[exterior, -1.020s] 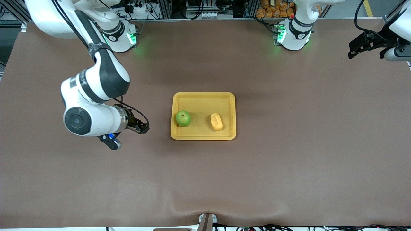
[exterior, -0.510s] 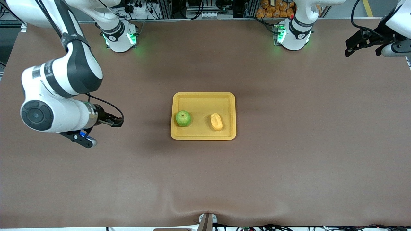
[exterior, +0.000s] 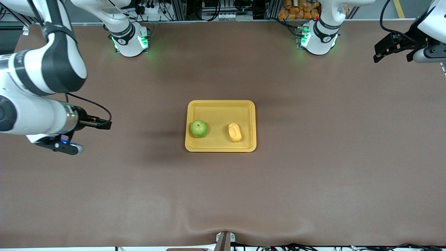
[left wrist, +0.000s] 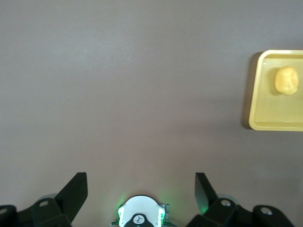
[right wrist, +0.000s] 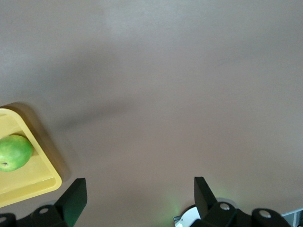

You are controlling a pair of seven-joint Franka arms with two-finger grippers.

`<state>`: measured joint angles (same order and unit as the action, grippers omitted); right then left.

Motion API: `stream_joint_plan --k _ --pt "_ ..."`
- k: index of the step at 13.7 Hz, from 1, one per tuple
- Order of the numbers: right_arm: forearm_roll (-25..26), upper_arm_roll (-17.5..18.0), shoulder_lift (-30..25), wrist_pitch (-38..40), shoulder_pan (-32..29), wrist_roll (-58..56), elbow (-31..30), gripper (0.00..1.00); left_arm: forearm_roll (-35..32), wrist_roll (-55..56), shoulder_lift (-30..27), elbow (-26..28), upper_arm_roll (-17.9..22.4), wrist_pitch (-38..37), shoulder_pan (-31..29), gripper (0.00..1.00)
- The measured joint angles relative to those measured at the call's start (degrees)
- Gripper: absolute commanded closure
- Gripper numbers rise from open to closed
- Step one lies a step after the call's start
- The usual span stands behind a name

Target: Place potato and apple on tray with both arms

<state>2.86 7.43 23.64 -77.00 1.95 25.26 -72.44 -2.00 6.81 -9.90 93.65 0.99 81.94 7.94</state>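
Step now: we think both foods are already placed, so the job looks done and the arms only need to keep out of the way.
Doing it well: we would keep both arms up and off to the sides, and not swing low over the tray (exterior: 221,104), so nothing gets bumped.
Tray: it is yellow and lies flat in the middle of the brown table (exterior: 313,174).
Apple: the green apple (exterior: 199,128) sits in the tray, at the side toward the right arm's end of the table. It almost touches the rim there.
Potato: the yellow potato (exterior: 235,132) sits in the tray too, beside the apple, more toward the left arm's end. The 2 foods are apart and do not touch.
Right gripper: the right gripper (exterior: 104,124) hangs over bare table at the right arm's end, well apart from the tray. Its 2 fingers are spread wide with nothing between them.
Right wrist view: we see the apple (right wrist: 15,152) by one side of the tray (right wrist: 45,182), far off from the fingers (right wrist: 73,198).
Left gripper: the left gripper (exterior: 383,52) is up over the left arm's end of the table, well apart from the tray. It is spread wide and holds nothing.
Left wrist view: we see the potato (left wrist: 286,80) in the tray (left wrist: 255,124), far off from the fingers (left wrist: 75,189).
Risk: we think the round apple could roll if the tray gets a knock.
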Motion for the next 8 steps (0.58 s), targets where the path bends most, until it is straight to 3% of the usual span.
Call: stream_joint_plan --k 8 --pt "-2.0 -2.4 -1.4 6.3 -1.4 -9.0 8.1 0.00 0.7 0.1 0.4 -0.1 0.4 0.2 0.0 0.00"
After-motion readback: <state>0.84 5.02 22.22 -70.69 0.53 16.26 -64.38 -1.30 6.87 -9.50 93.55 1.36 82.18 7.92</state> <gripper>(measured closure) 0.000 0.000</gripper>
